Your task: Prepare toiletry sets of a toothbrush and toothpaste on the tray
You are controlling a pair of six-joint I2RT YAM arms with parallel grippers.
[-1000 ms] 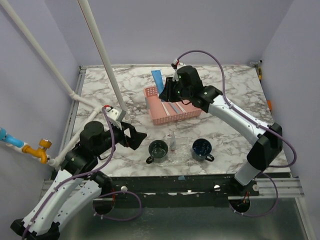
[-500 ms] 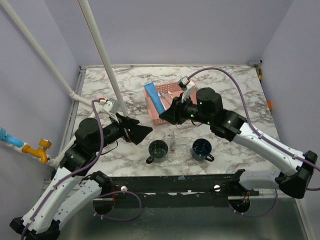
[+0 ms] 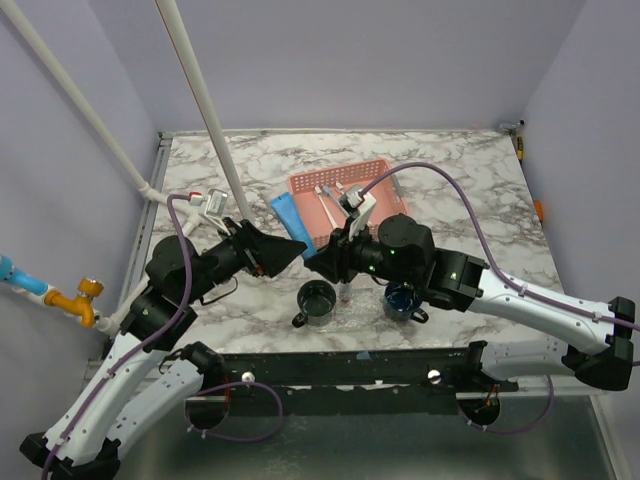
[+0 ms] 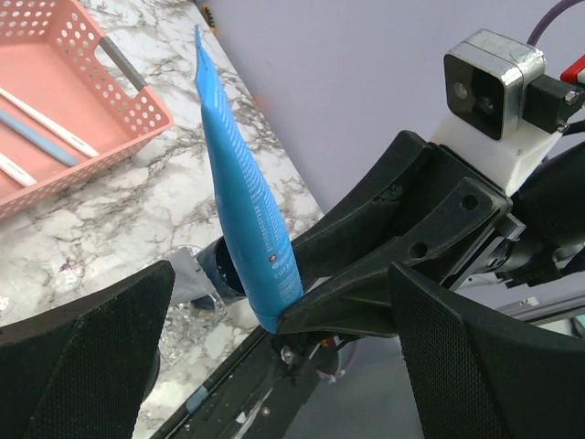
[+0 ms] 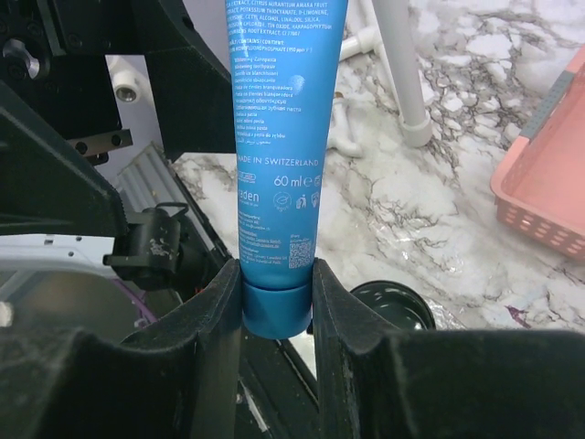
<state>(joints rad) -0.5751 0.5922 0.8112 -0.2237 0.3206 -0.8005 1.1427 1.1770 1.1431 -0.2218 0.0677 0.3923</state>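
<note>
The right end effector [image 5: 277, 274] gripped the toothpaste [image 5: 283, 110] by its cap end; the left end effector [image 3: 288, 250] gaped wide, facing the tube.

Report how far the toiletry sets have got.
Done: one blue toothpaste tube is out of the pink basket. In hand: the right end effector clamps its cap end, holding it up in front of the left end effector, which is open. Left: the toothbrushes lie in the basket, and the dark mug on the clear tray looks empty, so no set looks complete.
</note>
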